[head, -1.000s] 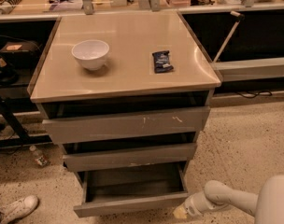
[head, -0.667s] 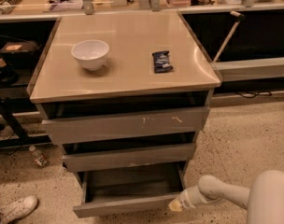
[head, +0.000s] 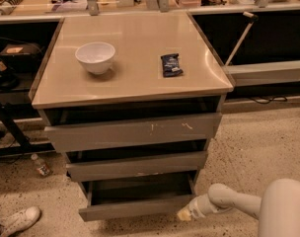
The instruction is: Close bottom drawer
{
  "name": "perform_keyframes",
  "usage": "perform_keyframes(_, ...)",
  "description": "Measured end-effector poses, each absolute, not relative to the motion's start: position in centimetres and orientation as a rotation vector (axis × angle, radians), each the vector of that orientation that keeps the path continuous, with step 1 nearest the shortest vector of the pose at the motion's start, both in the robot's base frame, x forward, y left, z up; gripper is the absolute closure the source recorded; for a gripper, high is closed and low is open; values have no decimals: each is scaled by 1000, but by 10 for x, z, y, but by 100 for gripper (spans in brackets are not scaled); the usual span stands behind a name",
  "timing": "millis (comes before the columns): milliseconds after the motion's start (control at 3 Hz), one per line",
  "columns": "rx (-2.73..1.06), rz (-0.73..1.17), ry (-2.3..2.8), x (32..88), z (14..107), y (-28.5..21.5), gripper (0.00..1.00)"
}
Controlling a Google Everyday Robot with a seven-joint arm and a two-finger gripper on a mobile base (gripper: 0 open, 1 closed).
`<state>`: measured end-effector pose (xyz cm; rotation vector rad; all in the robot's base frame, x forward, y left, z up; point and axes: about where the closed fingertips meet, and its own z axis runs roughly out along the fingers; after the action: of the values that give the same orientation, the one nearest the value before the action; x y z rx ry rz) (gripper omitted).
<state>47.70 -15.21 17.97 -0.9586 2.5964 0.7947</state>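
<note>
The bottom drawer [head: 135, 208] is the lowest of three grey drawers in the cabinet and stands pulled out, its shallow tray showing. Its plain flat front faces me near the lower edge of the view. My gripper [head: 183, 214] comes in from the lower right on a white arm and sits at the right end of that drawer front, touching or nearly touching it. The middle drawer [head: 137, 165] and the scratched top drawer [head: 132, 131] above it also stick out a little.
A white bowl [head: 95, 57] and a dark snack packet [head: 170, 64] lie on the beige cabinet top [head: 135, 83]. A small bottle [head: 39, 164] lies on the floor at the left, a white shoe [head: 17, 221] at the lower left. Dark shelving flanks the cabinet.
My arm has swung left, bringing the gripper to the right end of the bottom drawer front. The drawer looks slightly further in than before.
</note>
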Motion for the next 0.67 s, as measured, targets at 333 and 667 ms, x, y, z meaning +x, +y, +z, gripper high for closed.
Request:
perform_keyframes(333, -959, 795, 2596, 477, 180, -152, 58)
perform_keyframes(667, -959, 795, 2596, 477, 180, -152, 35)
